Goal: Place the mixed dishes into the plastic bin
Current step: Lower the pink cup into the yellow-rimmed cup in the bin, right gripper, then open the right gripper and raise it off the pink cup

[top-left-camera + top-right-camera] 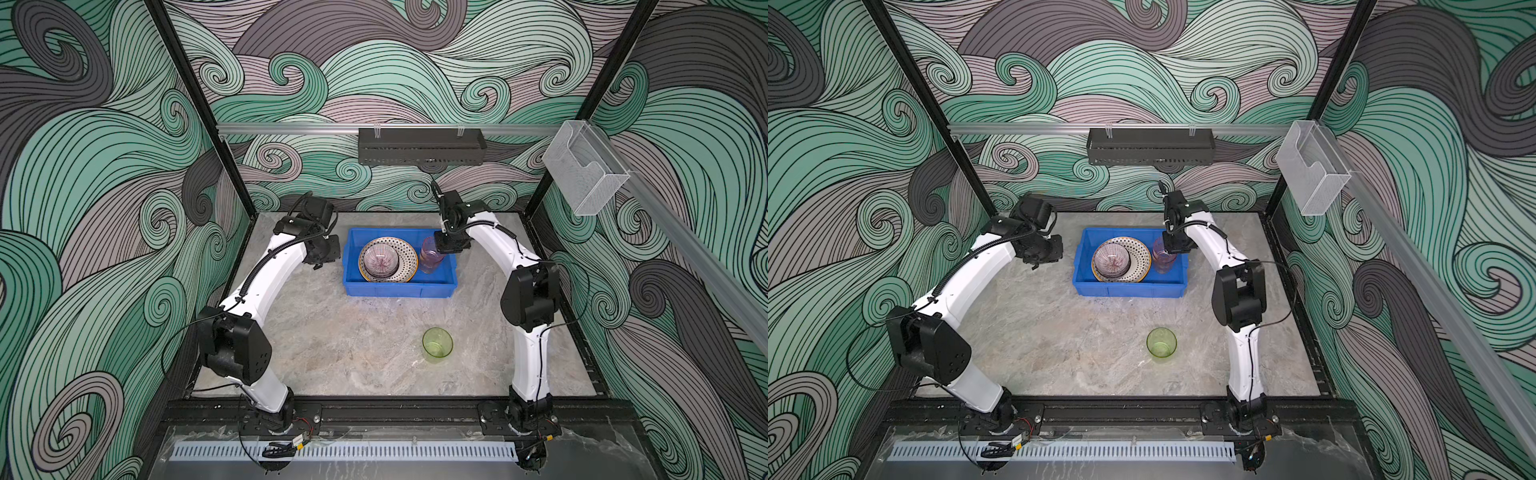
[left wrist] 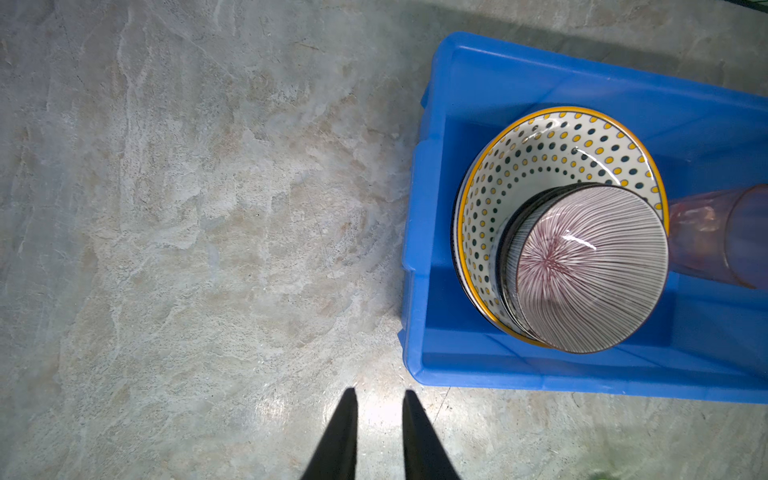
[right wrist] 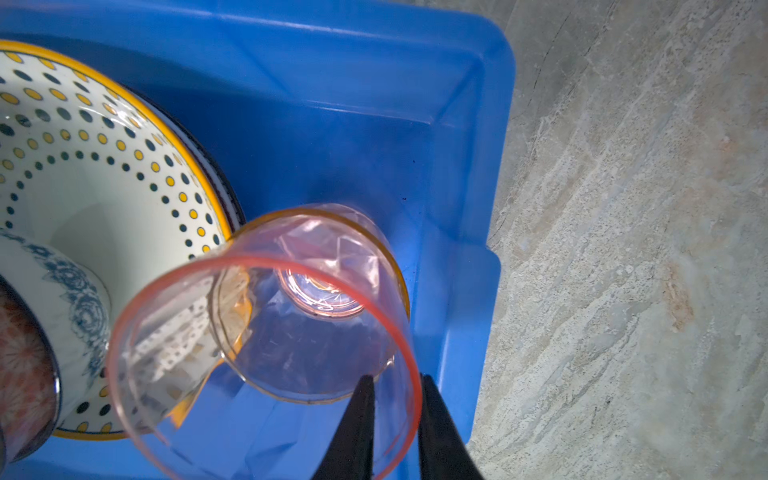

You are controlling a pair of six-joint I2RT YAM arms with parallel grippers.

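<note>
The blue plastic bin (image 1: 399, 291) (image 1: 1129, 289) (image 2: 498, 83) (image 3: 374, 83) holds a dotted, yellow-rimmed plate (image 1: 406, 248) (image 1: 1140, 248) (image 2: 561, 153) (image 3: 83, 166). A bowl (image 1: 379, 261) (image 1: 1112, 259) (image 2: 590, 266) (image 3: 62, 282), striped inside and blue-floral outside, rests on the plate. At the bin's right end a pink cup (image 1: 431, 254) (image 1: 1163, 253) (image 2: 706, 232) (image 3: 166, 332) sits over an orange cup (image 3: 365, 232). My right gripper (image 3: 397, 376) (image 1: 446, 249) is open, one finger inside the pink rim and one outside. A green cup (image 1: 437, 343) (image 1: 1161, 342) stands alone on the table. My left gripper (image 2: 380, 390) (image 1: 324, 259), slightly open and empty, hovers left of the bin.
A long black perforated tray (image 1: 419, 146) hangs on the back rail. A clear holder (image 1: 584, 166) is mounted on the right wall. The marble tabletop (image 1: 353, 332) spreads between the two arm bases.
</note>
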